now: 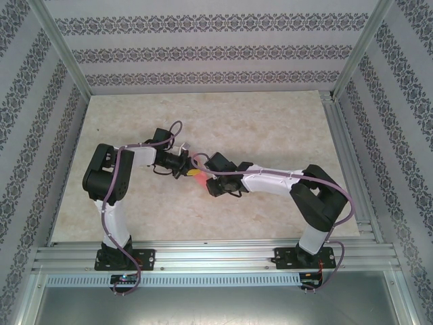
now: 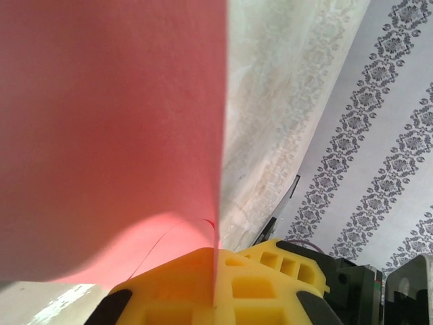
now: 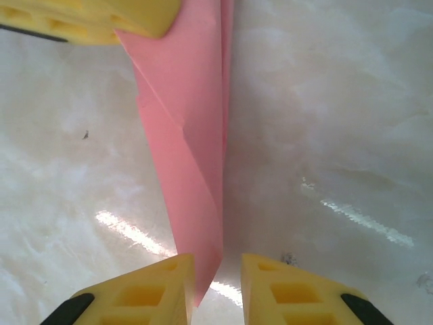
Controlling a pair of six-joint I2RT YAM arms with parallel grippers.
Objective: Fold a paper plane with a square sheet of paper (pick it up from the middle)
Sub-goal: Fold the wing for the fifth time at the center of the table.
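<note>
At the near edge both arms stood on the metal rail (image 1: 216, 254) and bent inward to meet over the middle of the bench (image 1: 284, 128). Between them was the paper plane (image 1: 197, 177), pink-red and folded to a slim point. The left gripper (image 1: 183, 164) reached it from the left, its jaws closed on the paper: in the left wrist view the sheet (image 2: 108, 135) stood on edge out of the seam between the yellow fingers (image 2: 169, 284). The right gripper (image 1: 205, 177) faced it from the right. In the right wrist view its jaws stood apart, and the plane's tip (image 3: 200, 284) hung in the gap just beside one finger (image 3: 145, 291), not pinched. Whether the paper touched the bench could not be told. Farther off, patterned walls (image 1: 203, 54) closed in the bench.
</note>
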